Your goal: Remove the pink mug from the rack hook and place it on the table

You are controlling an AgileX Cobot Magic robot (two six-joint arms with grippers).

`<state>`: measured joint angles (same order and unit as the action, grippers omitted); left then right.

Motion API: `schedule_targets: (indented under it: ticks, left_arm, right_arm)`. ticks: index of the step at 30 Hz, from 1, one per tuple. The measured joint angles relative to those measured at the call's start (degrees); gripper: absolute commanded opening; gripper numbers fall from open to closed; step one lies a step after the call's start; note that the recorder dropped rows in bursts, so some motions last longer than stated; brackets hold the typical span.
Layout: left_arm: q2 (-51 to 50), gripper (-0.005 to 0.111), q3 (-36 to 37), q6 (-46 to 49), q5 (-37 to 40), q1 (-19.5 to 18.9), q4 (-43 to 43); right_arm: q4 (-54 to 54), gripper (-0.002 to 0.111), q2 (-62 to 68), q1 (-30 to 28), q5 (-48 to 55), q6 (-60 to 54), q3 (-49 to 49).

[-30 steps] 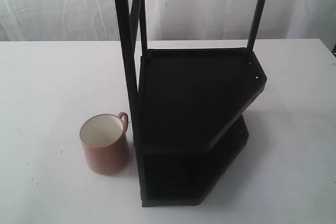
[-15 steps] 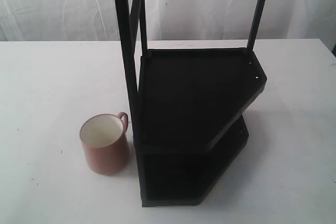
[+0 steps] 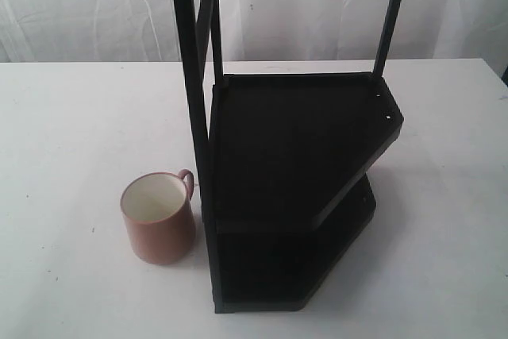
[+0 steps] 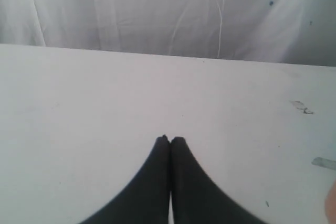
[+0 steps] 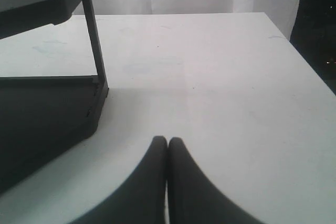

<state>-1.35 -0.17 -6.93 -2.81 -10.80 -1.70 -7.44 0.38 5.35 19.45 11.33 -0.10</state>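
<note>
White curtain point(image 3: 95, 5) at the back, and a plain white tabletop point(image 3: 63, 117) out front. And there was the pink mug point(image 3: 159, 220), off the rack and standing on that tabletop! It sat upright, cream mouth up, long axis straight up, just beside the front left post of the tall black rack point(image 3: 302, 156). Its handle point(image 3: 186, 178) pointed in toward that post, close to it, though contact could not be judged. The rack hook itself was too small and dark to pick out.

Out from the mug: the left pincer point(image 4: 170, 140) was closed on nothing, tips pressed together over bare tabletop. A pinkish sliver at the edge of the left wrist view may have been the mug, but it was too little to be sure. The right pincer point(image 5: 167, 140) was likewise closed and empty, with the rack's lower shelf off to one side. Neither arm showed in the exterior view.

The key relation: the mug stood on the left side of the rack, so the left arm looked the nearer one. The right arm would have had the whole rack in its way. By my reading the job was done (mug down, nothing gripping it). Any further move only had to keep clear of that handle.
</note>
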Motion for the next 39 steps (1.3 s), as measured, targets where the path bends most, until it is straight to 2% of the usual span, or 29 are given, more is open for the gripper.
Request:
schedule_targets:
  ticks: [3, 12, 22, 39]
  left_arm:
    - [0.0, 0.0, 0.0, 0.11, 4.21, -0.3, 0.0]
    - [0.0, 0.0, 0.0, 2.76, 9.61, -0.3, 2.67]
    - [0.0, 0.0, 0.0, -1.49, 2.81, -0.3, 1.7]
    - [0.0, 0.0, 0.0, -1.52, 2.81, -0.3, 1.7]
  right_arm:
    - [0.0, 0.0, 0.0, 0.0, 0.0, 0.0, 0.0]
    - [0.0, 0.0, 0.0, 0.0, 0.0, 0.0, 0.0]
    - [0.0, 0.0, 0.0, 0.0, 0.0, 0.0, 0.0]
    - [0.0, 0.0, 0.0, 0.0, 0.0, 0.0, 0.0]
